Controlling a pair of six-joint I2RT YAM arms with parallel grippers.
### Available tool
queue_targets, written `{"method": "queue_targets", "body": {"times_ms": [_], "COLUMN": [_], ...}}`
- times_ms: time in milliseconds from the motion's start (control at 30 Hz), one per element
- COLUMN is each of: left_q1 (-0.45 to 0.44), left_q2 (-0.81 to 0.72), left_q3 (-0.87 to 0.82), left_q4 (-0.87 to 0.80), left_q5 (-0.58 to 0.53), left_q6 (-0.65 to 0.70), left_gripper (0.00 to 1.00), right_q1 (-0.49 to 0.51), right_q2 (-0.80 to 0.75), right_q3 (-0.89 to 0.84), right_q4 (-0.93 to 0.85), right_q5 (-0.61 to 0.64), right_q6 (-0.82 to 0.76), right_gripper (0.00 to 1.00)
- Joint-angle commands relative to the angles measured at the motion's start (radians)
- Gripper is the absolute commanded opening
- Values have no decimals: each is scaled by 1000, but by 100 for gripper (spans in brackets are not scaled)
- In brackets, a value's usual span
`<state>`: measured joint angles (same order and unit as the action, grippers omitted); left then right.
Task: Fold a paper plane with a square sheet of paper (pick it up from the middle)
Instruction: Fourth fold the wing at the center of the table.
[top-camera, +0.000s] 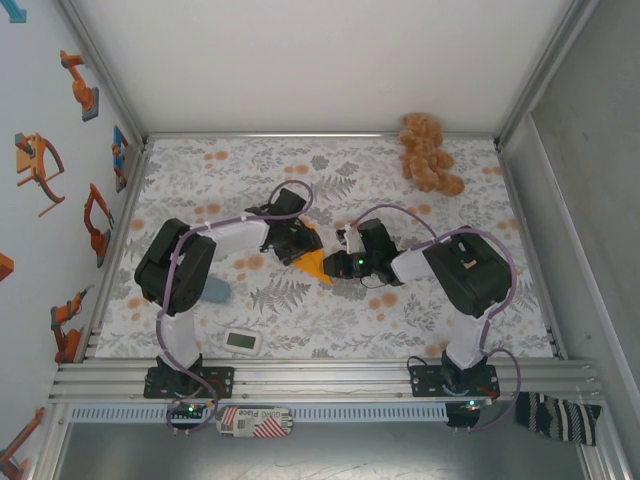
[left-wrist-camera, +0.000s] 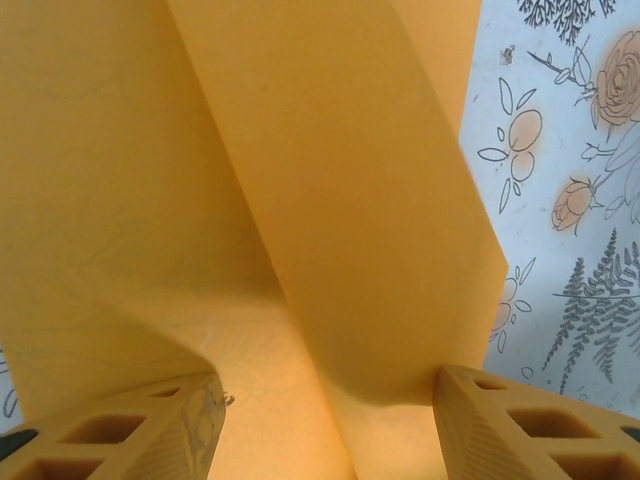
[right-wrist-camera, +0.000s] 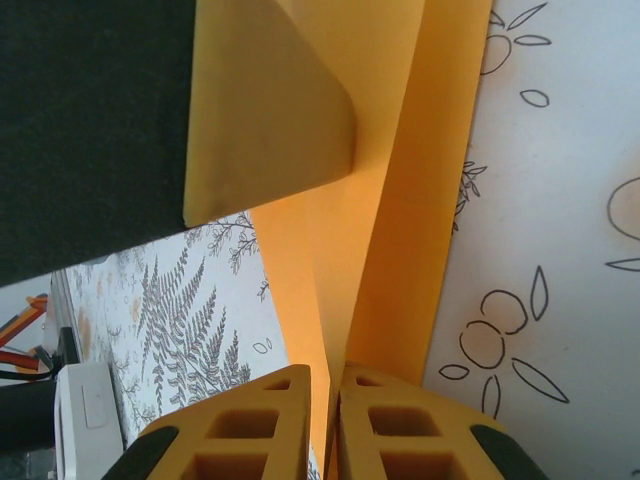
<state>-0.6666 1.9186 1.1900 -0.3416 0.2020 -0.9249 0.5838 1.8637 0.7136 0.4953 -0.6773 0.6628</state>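
Note:
The bright orange paper plane lies mid-table on the flowered cloth, a pointed, creased fold between the two arms. My left gripper hangs over its far end. In the left wrist view the paper plane spreads under that gripper, whose fingers stand wide apart, a raised flap leaning on the right one. My right gripper meets the near tip. In the right wrist view its jaws are pinched almost together on the thin edge of the paper plane.
A tan plush toy sits at the back right corner. A small white device lies near the front edge, and a blue object rests by the left arm. Metal frame rails bound the cloth.

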Motion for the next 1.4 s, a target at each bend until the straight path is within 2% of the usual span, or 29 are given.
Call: {"method": "queue_targets", "body": {"times_ms": [0,233,633,1033,1267,1367], "left_q1": [-11,-12,-13,10,36,41], "left_q2": [117,135,115,-72,-202,-237], "left_q3": [-44,-35,-14,107,17,-47], "left_q4": [-203,-218,-220,-146,9,80], "left_q5": [-94,-98,-91,-28,32,61], "left_q6": [34,31,37,105,104,104], "left_gripper": [61,62,64,74,74,68], "right_q1": [-16,-18,-19,-32,-32,-32], "right_q2": [-1,7,36,65,81,85], "right_q3": [-13,5,41,59,83,93], "right_q4": [-42,-119,-191,-238,-287,-313], "right_q5": [29,60,42,30,24,28], "right_q6": [23,31,32,37,7,-13], "right_gripper": [14,13,4,2,2,2]}}
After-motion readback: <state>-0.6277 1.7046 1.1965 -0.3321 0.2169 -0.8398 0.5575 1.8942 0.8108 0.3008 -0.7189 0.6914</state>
